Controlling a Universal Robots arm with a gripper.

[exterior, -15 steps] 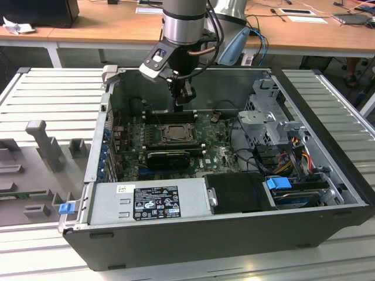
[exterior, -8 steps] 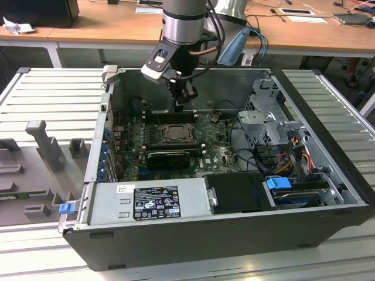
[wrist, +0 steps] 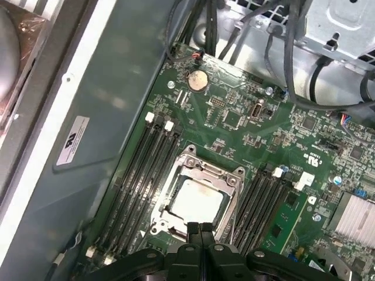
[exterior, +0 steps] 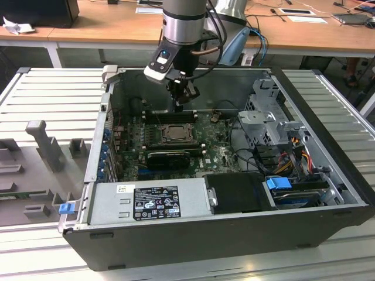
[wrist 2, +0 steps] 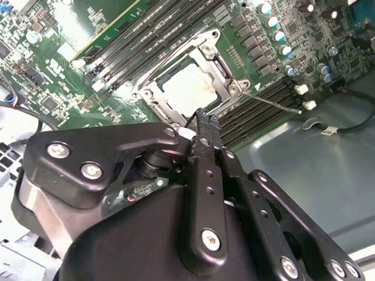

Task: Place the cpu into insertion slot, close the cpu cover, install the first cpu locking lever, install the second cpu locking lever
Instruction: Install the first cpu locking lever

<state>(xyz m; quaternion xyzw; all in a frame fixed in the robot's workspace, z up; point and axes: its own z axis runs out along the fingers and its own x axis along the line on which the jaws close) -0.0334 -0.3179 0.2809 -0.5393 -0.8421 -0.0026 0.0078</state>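
Observation:
The cpu [wrist: 197, 199] lies flat in the insertion slot [exterior: 174, 133] on the green board, its silver-grey face showing in both wrist views [wrist 2: 192, 88]. The silver cpu cover [wrist: 206, 170] lies down around it [wrist 2: 154, 93]. A thin metal locking lever [wrist 2: 276, 103] sticks out sideways from the socket over the memory slots. My gripper [exterior: 183, 102] hangs above the far edge of the socket, shut with nothing between its black fingertips [wrist: 202, 229]. In the second wrist view the gripper [wrist 2: 205, 119] sits just off the socket's corner.
Long black memory slots [wrist: 143, 175] flank the socket. A black card [exterior: 169, 157] lies in front of it, and a power supply [exterior: 149, 199] beyond that. Drive cage [exterior: 269, 117] and cables [exterior: 287, 158] fill the exterior view's right. The case walls [exterior: 96, 146] surround everything.

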